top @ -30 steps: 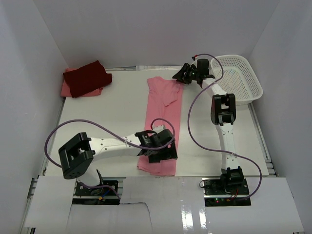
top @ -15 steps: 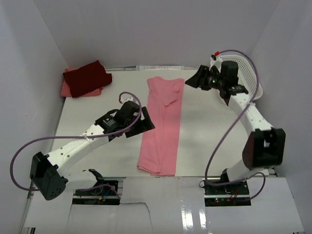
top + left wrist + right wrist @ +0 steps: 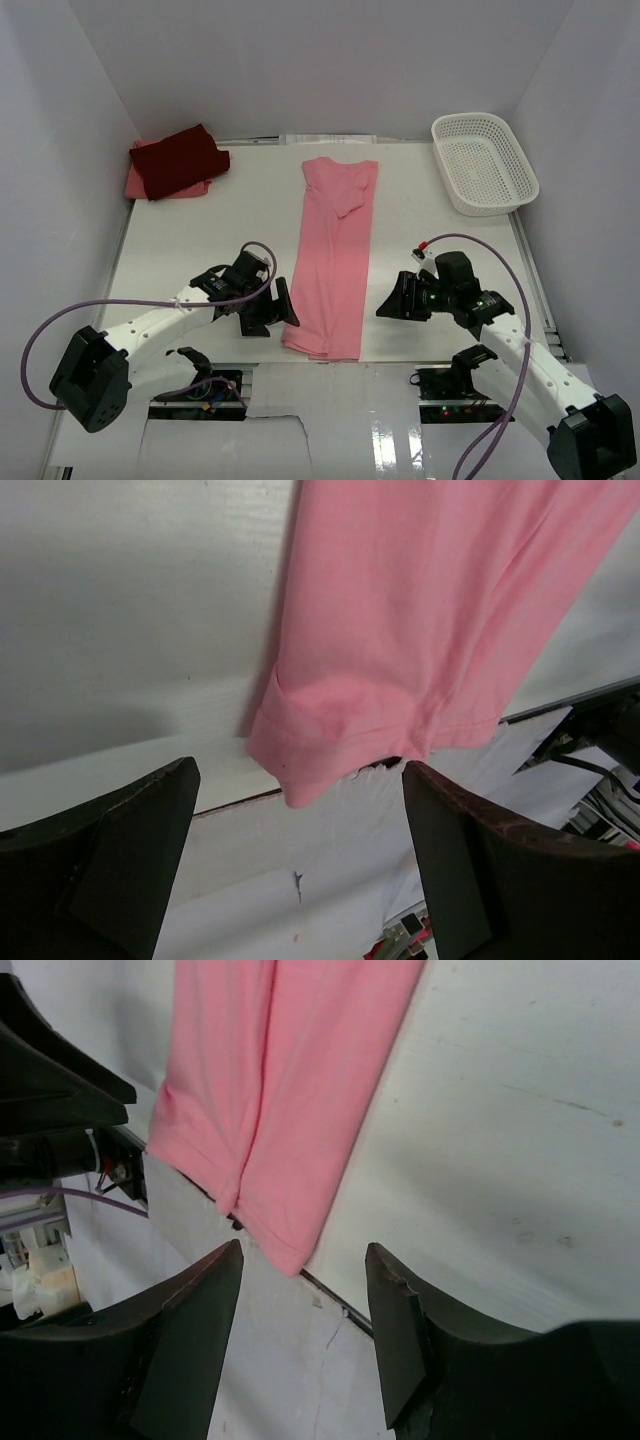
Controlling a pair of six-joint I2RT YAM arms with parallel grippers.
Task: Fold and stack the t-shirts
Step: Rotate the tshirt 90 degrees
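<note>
The pink shirt (image 3: 335,250) lies in the middle of the table (image 3: 200,240) as one long strip, folded in from both sides. Its near end sits right at the table's near edge. The left gripper (image 3: 280,312) is just beside the near left corner of the shirt. The right gripper (image 3: 388,303) is near the right corner, a bit further off. The left one has its fingers wide apart, the right one only partly, and both hold nothing. The red shirt (image 3: 180,158) is folded in the far left corner, on top of the salmon shirt (image 3: 140,186). The basket (image 3: 484,116) is at the far right. The next move looks like a grab at the two near corners, to fold the strip away from the arms. That could go wrong in a few ways. The strip is made of layers, so a finger might pinch only the top one, and then the side folds would fall open. The corners sit on the table's edge, so a low finger could bump it or miss the cloth. If one arm lifts before the other, the fold would come out crooked. Half a second ago the left gripper was up beside the middle of the shirt, and the right one was far off by the basket. Now both have come down to the near end. The shirts have not moved.
</note>
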